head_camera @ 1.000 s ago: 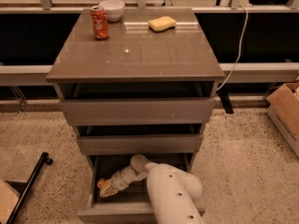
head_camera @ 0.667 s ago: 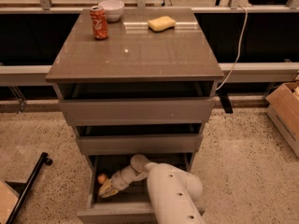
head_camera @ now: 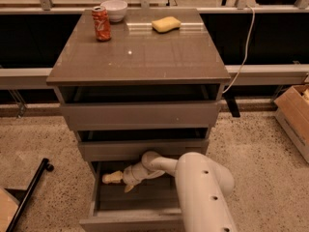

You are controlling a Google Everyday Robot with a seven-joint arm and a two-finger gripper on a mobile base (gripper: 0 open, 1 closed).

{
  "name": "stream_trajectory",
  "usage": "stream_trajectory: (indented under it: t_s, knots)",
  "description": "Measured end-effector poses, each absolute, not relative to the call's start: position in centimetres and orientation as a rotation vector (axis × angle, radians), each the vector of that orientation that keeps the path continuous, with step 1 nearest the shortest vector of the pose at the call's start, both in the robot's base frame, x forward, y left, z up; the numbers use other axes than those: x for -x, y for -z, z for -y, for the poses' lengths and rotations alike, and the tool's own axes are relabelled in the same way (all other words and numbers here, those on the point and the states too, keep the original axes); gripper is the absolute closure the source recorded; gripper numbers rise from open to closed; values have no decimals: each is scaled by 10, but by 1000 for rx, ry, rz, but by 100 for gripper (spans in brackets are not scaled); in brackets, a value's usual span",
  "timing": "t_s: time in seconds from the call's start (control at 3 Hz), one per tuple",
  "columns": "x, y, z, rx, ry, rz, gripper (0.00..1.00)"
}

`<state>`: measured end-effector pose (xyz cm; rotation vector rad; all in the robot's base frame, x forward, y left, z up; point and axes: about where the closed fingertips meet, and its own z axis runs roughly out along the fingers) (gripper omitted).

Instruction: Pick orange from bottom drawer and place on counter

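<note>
Since the orange is to come out of the bottom drawer point(head_camera: 140, 200), the gripper point(head_camera: 112, 178) reaches low inside it, perhaps covering the fruit; whether it grips anything I cannot tell.

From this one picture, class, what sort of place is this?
Probably a robot test lab, not a home: a lone drawer cabinet on speckled floor, a trailing cable, a cardboard box. The hand is inside the open bottom drawer.
</note>
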<state>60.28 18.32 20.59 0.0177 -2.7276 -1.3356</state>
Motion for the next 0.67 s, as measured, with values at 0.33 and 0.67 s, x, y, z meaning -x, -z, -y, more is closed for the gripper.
stream_trajectory:
  t_s: [0.33,0.67]
  knots:
    - [-595,-207,-178,87,1362,2792,0]
    - [-595,-207,-178,92,1363,2794,0]
